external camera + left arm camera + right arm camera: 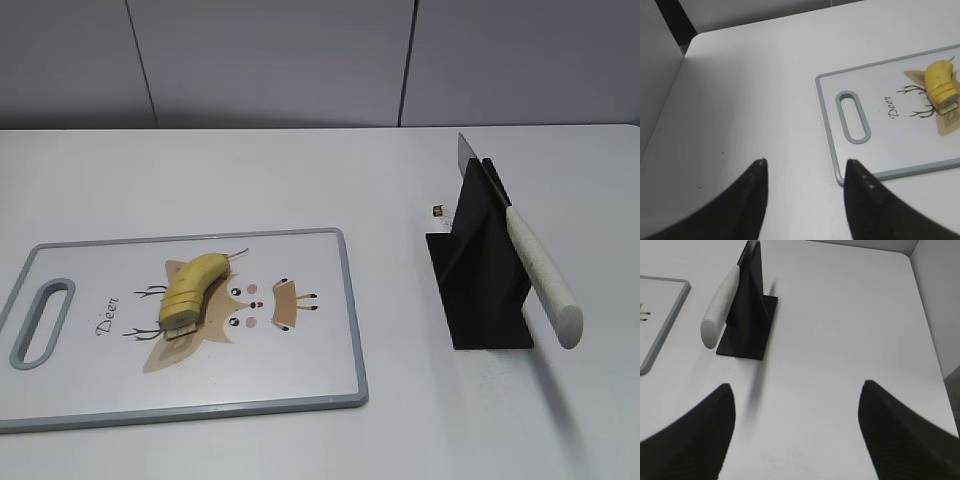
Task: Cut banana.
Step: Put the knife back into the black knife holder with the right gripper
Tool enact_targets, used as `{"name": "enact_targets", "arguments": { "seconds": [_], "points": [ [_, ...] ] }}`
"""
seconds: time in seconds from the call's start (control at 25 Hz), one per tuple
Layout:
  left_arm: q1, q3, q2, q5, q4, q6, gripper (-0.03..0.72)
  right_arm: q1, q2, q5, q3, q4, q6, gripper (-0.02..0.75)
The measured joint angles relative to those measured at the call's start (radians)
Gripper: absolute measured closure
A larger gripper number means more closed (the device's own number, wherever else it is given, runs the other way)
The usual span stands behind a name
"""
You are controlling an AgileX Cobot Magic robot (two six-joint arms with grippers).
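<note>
Left gripper: your left wrist view has its fingers spread at the near edge, nothing between them, bare desk underneath. The banana is well apart from them, out toward 2 o'clock, past the handle slot of the cutting board.

Right gripper: fingers spread wide, pinching nothing. The banana doesn't show in your right wrist view at all. You only get a corner of the board at 9 o'clock there, plus the black knife stand at 11 o'clock with the knife in it, pale handle sticking out toward the camera.

The exterior view shows neither gripper. It does give you the whole layout: board at near left, banana on it over the deer print, knife stand well apart toward 3 o'clock, blade up and back, handle overhanging forward.

Banana orientation in the exterior view: long axis runs from about 7 to 1 o'clock, with a curve. Flat cut end is nearest the camera at the 7 o'clock end, tapered end at 1 o'clock. You can see cross lines near the cut end; can't tell if they're full cuts.
</note>
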Motion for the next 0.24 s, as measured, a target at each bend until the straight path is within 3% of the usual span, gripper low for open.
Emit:
{"name": "enact_targets", "arguments": {
  "seconds": [0.24],
  "points": [
    [0.000, 0.000, 0.000, 0.000, 0.000, 0.000, 0.208, 0.000, 0.000, 0.000, 0.000, 0.000, 0.000, 0.157]
  ]
}}
